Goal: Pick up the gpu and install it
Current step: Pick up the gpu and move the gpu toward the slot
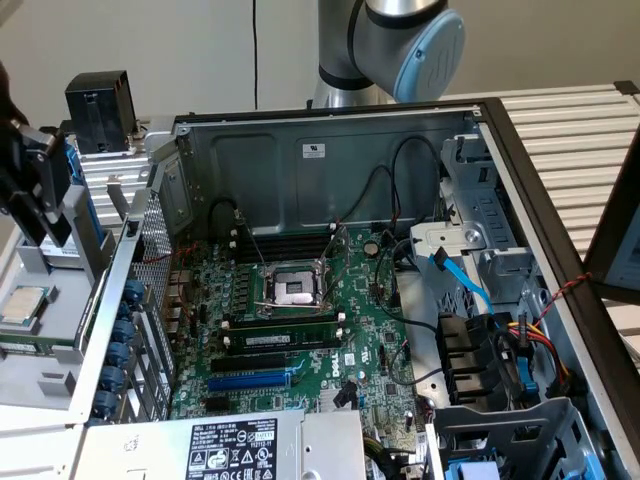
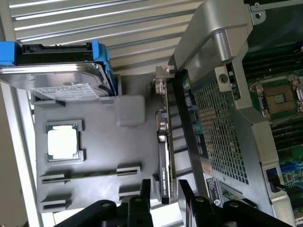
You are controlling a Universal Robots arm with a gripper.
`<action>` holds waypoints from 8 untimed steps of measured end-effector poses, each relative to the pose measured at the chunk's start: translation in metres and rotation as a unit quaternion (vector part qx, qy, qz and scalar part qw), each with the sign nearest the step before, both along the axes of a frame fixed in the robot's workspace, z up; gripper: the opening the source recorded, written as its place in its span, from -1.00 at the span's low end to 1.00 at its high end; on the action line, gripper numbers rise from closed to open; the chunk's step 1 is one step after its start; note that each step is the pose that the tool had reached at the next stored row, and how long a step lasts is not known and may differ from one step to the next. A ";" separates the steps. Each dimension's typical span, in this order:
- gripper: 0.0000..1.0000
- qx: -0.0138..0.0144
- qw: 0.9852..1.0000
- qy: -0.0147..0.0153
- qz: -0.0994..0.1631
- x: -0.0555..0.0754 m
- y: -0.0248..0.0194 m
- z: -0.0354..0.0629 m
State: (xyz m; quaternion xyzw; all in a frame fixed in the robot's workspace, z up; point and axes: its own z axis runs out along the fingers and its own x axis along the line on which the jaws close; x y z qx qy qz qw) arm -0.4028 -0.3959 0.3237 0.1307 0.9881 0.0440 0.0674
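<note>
Gripper (image 2: 164, 184) released, jaws straddling the gpu (image 2: 165, 137), which stands on edge in the grey parts tray (image 2: 99, 156) beside the chassis (image 2: 222, 94) — centre the card in the gap, then clamp squarely, clear of the bracket.

A: There's the arm (image 1: 400, 45), silver-grey tube, round joint with a pale blue cap!
B: And the gripper (image 2: 163, 185): matte black, two slim fingers (image 2: 145, 189) on chunky rounded links.

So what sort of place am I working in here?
Likely a computer assembly or repair bench: an open desktop case with its motherboard bared, beside a grey parts tray holding a processor chip, a hard drive and the gpu on edge.
</note>
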 end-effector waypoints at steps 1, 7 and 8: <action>-0.27 0.000 1.000 0.000 0.000 0.000 0.0017 -0.0012; -0.10 -0.001 1.000 -0.004 0.004 0.000 0.0051 -0.0072; -0.10 -0.001 1.000 -0.005 0.005 0.000 0.0053 -0.0085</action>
